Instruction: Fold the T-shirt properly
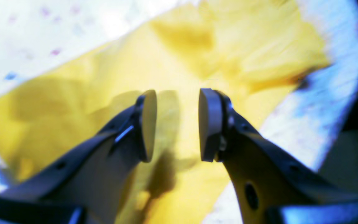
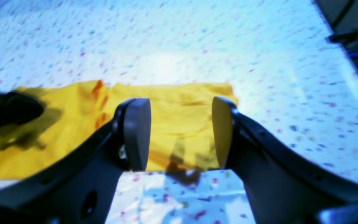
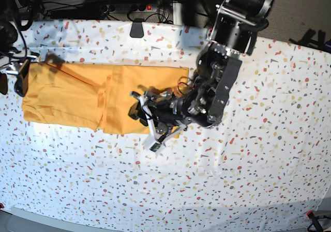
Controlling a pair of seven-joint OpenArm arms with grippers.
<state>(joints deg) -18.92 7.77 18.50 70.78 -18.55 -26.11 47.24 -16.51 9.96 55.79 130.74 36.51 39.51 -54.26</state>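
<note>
the plain orange-yellow cloth t-shirt (image 3: 98, 95) lay flat, part-folded, at centre left on the speckled white desk (image 3: 248, 180). left gripper (image 3: 150, 122) hovered open over its right end; right gripper (image 3: 21, 75) stood open at far left, empty. best pinch both corners evenly. black cables (image 3: 103, 4) stayed clear.

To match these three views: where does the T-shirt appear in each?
Left wrist: T-shirt fills the middle, behind the open left gripper.
Right wrist: a band across the left and centre, behind the open right gripper.
Base: left-centre.
Shared landmark: the speckled tablecloth.
</note>
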